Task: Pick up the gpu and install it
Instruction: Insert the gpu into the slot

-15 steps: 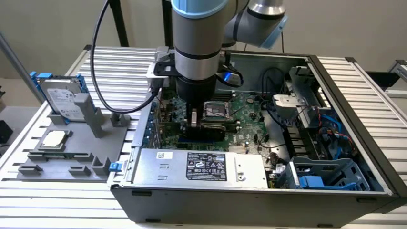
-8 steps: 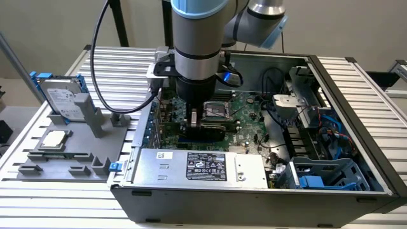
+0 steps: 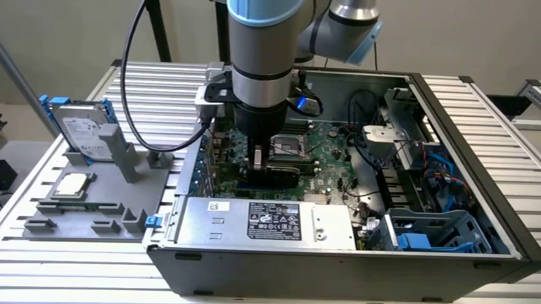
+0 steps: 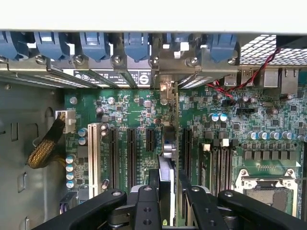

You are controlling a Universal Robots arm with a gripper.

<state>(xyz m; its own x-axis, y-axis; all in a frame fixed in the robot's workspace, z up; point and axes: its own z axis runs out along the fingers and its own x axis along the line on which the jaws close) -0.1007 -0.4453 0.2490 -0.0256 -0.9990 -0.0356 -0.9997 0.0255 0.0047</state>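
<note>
On the exterior view's left, a grey fixture tray (image 3: 93, 202) sits on the slatted table (image 3: 76, 278). It carries the hard drive (image 3: 80, 130), standing upright in its blue frame, and a small square CPU chip (image 3: 70, 184) lying flat in front of it.

Centre: my arm (image 3: 262, 50) reaches straight down into the open computer case (image 3: 338, 269). My gripper (image 3: 268, 159) hangs low over the motherboard (image 3: 330, 142), just beside the CPU socket (image 3: 287, 145). A silver power supply (image 3: 266, 220) lies along the case's near wall.

Wrist view: my fingers (image 4: 146, 201) are clamped on the gpu (image 4: 169, 153), held on edge between them. The card stands upright above the green board, in line with the row of expansion slots (image 4: 130, 151); its metal bracket end (image 4: 166, 88) reaches the case's rear slot openings. Whether its lower edge is seated, I cannot tell.

Exterior view's right: blue drive cage (image 3: 431, 231) and loose cables (image 3: 376, 158).
</note>
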